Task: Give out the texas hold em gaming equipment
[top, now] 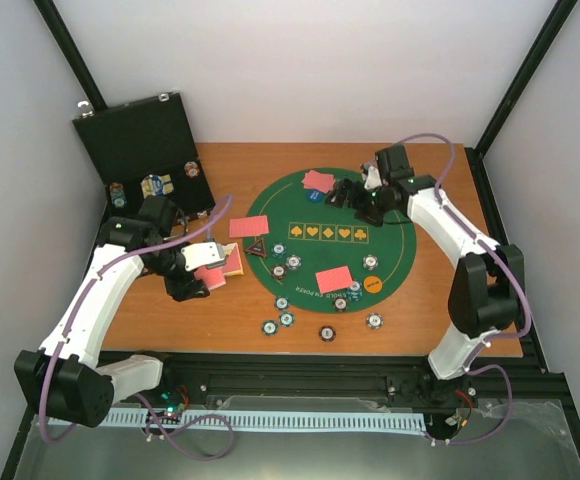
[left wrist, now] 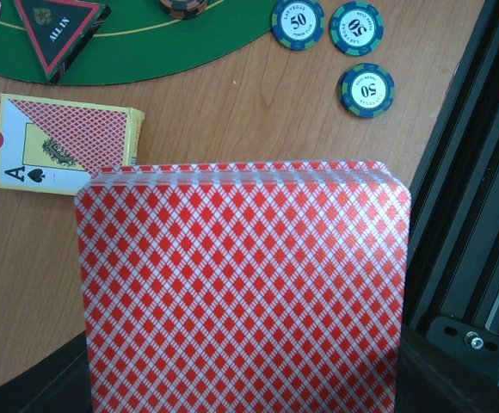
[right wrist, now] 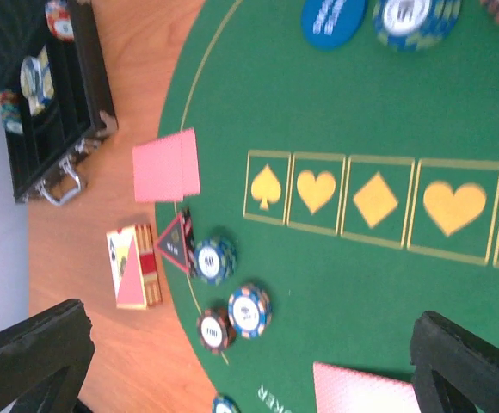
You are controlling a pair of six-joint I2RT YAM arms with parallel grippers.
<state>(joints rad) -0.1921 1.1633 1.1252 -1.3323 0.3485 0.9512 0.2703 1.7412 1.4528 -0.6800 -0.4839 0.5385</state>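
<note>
My left gripper (top: 208, 278) is shut on a deck of red-backed playing cards (left wrist: 241, 292), held above the wood left of the mat; the deck hides its fingers. Beyond it lie a card box (left wrist: 64, 142), the black red-edged triangle marker (left wrist: 60, 30) and three chips (left wrist: 366, 89). My right gripper (top: 355, 200) hangs open over the far side of the mat with nothing between its fingers (right wrist: 465, 361). Dealt cards lie at the far side (top: 318, 181), the left edge (right wrist: 167, 165) and the near side (top: 334, 279). A blue button (right wrist: 332, 19) and an orange button (top: 373, 284) rest on the felt.
The round green felt mat (top: 400, 250) covers the table's middle. The black hinged case (top: 145, 140) stands open at the back left with chips inside. Several loose chips (top: 326, 334) dot the mat's near rim and the wood. A black rail (left wrist: 465, 172) runs along the front edge.
</note>
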